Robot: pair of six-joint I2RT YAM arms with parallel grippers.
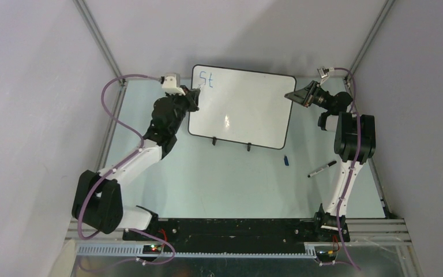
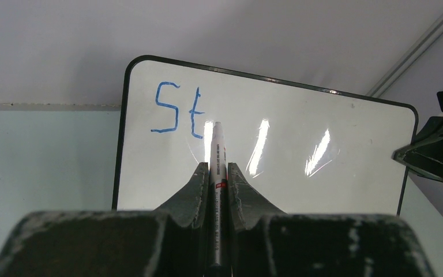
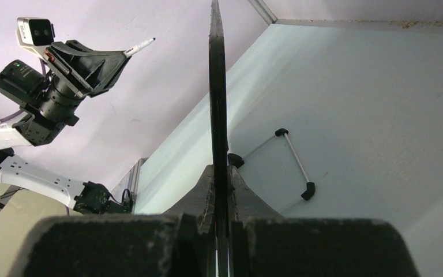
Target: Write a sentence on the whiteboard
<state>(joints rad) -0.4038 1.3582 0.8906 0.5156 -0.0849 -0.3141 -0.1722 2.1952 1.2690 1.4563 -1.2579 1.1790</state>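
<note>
The whiteboard (image 1: 242, 109) stands tilted on its two black feet at the back of the table. Blue letters "St" (image 1: 206, 78) sit in its top left corner, and they also show in the left wrist view (image 2: 177, 115). My left gripper (image 1: 192, 96) is shut on a white marker (image 2: 217, 153), whose tip is just right of the "t". I cannot tell if the tip touches the board. My right gripper (image 1: 292, 95) is shut on the board's right rim, which shows edge-on (image 3: 217, 104) between the fingers (image 3: 239, 184).
A small blue cap (image 1: 286, 160) and a black marker (image 1: 322, 168) lie on the table in front of the board, at the right. Grey walls stand close behind and beside the board. Its wire stand (image 3: 293, 163) shows at the back.
</note>
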